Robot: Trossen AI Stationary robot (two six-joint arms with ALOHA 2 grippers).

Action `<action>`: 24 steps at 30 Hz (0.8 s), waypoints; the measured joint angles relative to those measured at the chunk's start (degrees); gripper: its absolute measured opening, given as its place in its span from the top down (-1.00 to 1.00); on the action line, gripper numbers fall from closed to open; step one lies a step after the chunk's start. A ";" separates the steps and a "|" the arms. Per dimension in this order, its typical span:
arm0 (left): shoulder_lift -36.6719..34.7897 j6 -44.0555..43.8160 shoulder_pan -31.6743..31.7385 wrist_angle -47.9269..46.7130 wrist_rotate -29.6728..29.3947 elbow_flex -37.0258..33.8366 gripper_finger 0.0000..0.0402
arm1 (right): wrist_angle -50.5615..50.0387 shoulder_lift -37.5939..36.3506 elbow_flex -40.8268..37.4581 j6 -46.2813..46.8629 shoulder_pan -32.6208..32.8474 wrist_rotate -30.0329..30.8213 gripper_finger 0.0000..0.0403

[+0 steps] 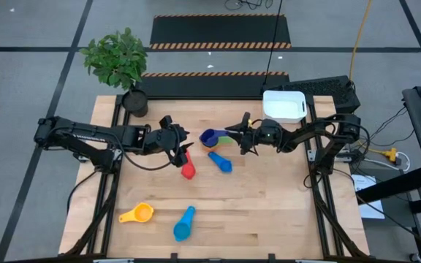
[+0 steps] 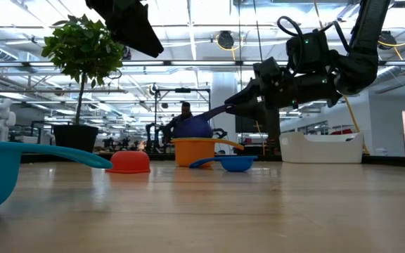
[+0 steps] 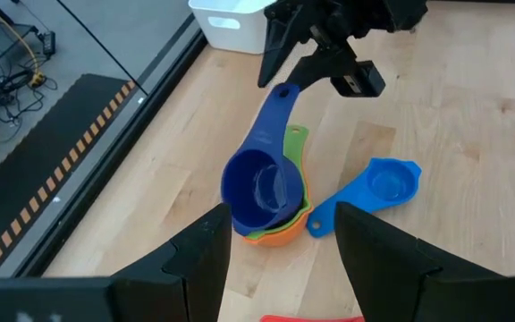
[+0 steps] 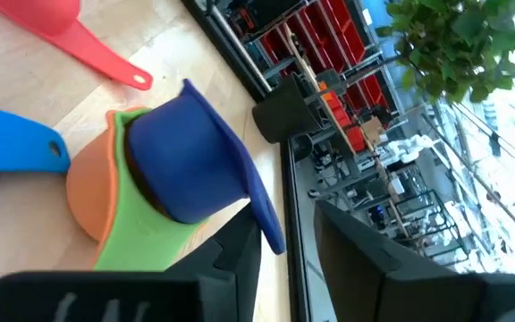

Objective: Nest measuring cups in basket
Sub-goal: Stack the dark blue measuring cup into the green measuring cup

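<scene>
Stack of measuring cups at centre frame, slightly above middle: dark blue cup (image 1: 209, 137) nested on a green and an orange one, mostly hidden beneath. Medium blue cup (image 1: 221, 162) just below, red cup (image 1: 188, 170) to its left; yellow-orange cup (image 1: 138, 214) and light blue cup (image 1: 184, 224) lower left. White basket (image 1: 283, 105) upper right. Right gripper (image 1: 241, 134) at the dark blue handle tip, fingers slightly parted; grip hard to confirm. Left gripper (image 1: 183, 145) partly open, holding nothing, above the red cup.
</scene>
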 joint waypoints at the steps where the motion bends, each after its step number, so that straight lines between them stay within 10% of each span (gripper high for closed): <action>1: 0.00 -0.09 0.00 0.00 0.00 0.00 -0.01 | 0.01 -0.04 0.01 0.69 -0.20 -0.01 0.49; 24: 0.00 -0.37 -0.02 -0.04 0.07 0.00 -0.01 | -4.40 -2.45 0.00 10.71 -0.76 -0.17 0.44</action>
